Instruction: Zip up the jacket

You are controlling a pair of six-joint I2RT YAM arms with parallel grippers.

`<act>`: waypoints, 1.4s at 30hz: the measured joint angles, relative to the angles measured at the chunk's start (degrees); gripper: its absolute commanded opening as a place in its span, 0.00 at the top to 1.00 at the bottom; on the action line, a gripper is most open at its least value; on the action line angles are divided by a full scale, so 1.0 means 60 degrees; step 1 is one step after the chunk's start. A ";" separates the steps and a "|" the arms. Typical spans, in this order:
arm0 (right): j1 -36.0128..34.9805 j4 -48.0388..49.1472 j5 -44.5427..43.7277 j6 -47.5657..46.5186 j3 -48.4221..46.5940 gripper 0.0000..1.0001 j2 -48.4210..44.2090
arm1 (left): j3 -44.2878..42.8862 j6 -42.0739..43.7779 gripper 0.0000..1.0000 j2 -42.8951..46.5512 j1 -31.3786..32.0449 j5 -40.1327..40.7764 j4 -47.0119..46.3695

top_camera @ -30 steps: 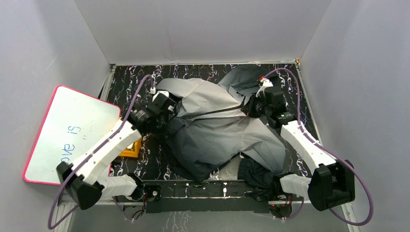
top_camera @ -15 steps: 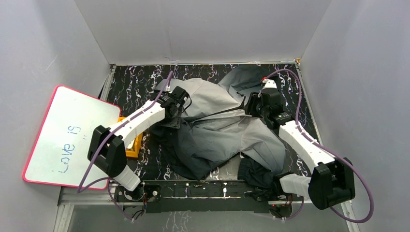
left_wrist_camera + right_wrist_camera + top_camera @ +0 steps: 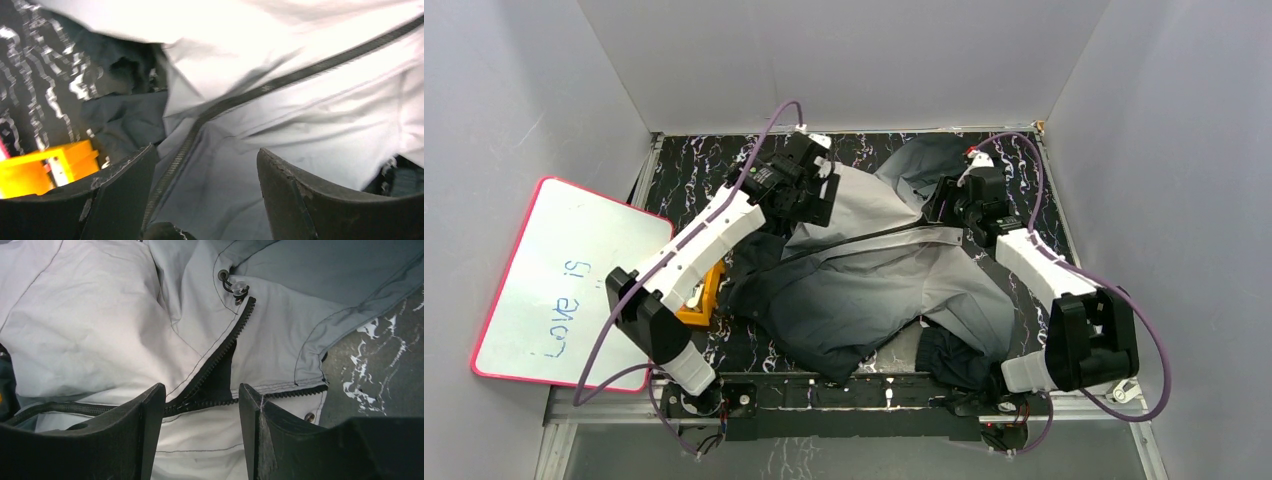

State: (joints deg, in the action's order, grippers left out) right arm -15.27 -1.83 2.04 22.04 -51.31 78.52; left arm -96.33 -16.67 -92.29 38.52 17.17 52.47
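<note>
Soft hooded jacket (image 3: 874, 285), light grey fading dark, lies at frame centre; its black zipper (image 3: 216, 361) is parted at the collar. Left gripper (image 3: 205, 154) and right gripper (image 3: 200, 388): jaws apart, holding nothing.

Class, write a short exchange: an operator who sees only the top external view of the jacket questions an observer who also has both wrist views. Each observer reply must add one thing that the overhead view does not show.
Operator: From above I see a dark line across the jacket. Is the zipper done up all the way?
Observer: No. The right wrist view shows its two halves parted in a V just below the drawstring toggle.
Operator: Is the right pincer or the left pincer gripping anything?
Observer: Neither. Each wrist view shows the fingers standing apart over the zipper, with nothing pinched between them.
</note>
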 measured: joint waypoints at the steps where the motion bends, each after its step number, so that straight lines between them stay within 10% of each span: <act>1: 0.0117 0.0113 0.0284 0.0004 -0.0026 0.36 0.0117 | -0.0091 0.0098 0.27 -0.0084 0.0109 -0.0222 -0.0091; 17: 0.1293 0.1792 0.3825 0.0630 0.0255 0.40 0.1206 | -0.0696 0.0685 0.27 -0.3067 0.0856 -0.2783 -0.1610; 42: 0.1504 0.3049 0.5359 0.1373 0.0885 0.62 0.1767 | -0.0433 0.0605 0.28 -0.3311 0.0849 -0.3038 -0.2350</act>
State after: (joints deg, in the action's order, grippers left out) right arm -6.24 16.47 34.20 30.28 -46.00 89.12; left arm -98.94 -13.04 -112.16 43.62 -1.06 38.37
